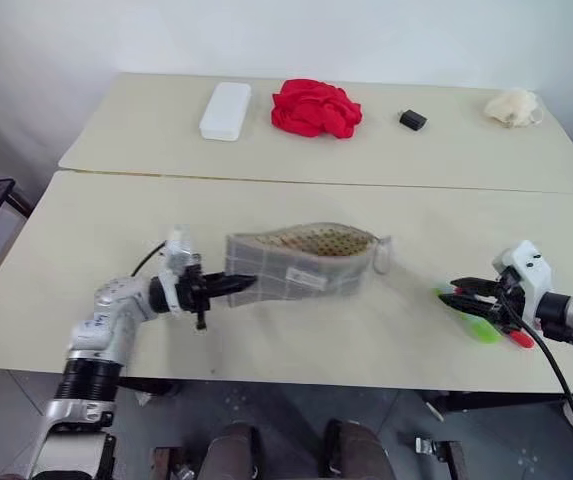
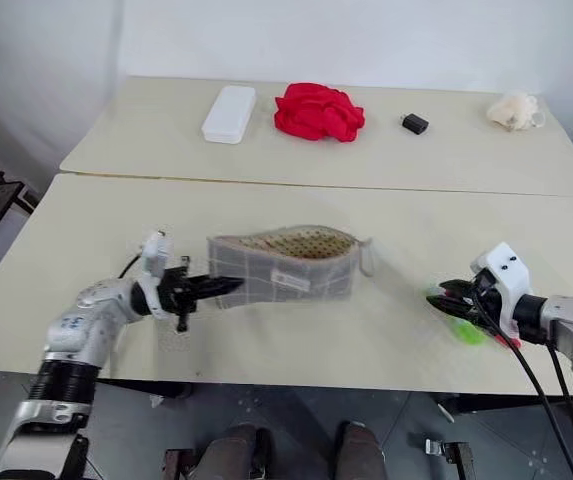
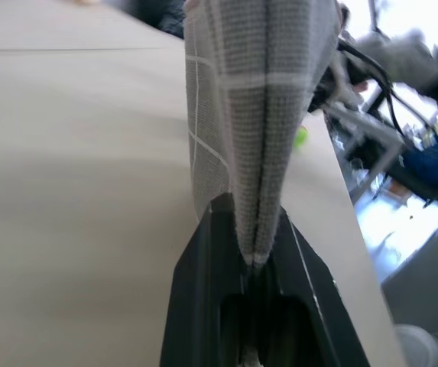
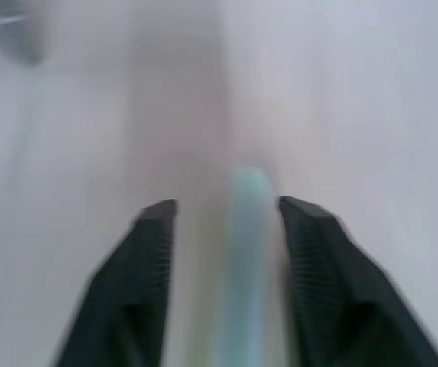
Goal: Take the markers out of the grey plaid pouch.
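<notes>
My left gripper (image 1: 238,284) is shut on the left end of the grey plaid pouch (image 1: 301,262). It holds the pouch just above the table with the dotted tan lining showing along its open top. In the left wrist view the pouch's fabric (image 3: 257,115) is pinched between the black fingers. At the right, near the table's front edge, my right gripper (image 1: 451,292) stands open. A green marker (image 1: 481,330) and a red marker (image 1: 519,339) lie on the table right by it. The right wrist view shows the green marker (image 4: 241,252) lying between the spread fingers with a gap on each side.
On the far table stand a white box (image 1: 226,110), a red cloth heap (image 1: 314,108), a small black object (image 1: 412,120) and a cream crumpled thing (image 1: 513,106). A seam (image 1: 316,180) divides the two tables. The markers lie close to the near table's front edge.
</notes>
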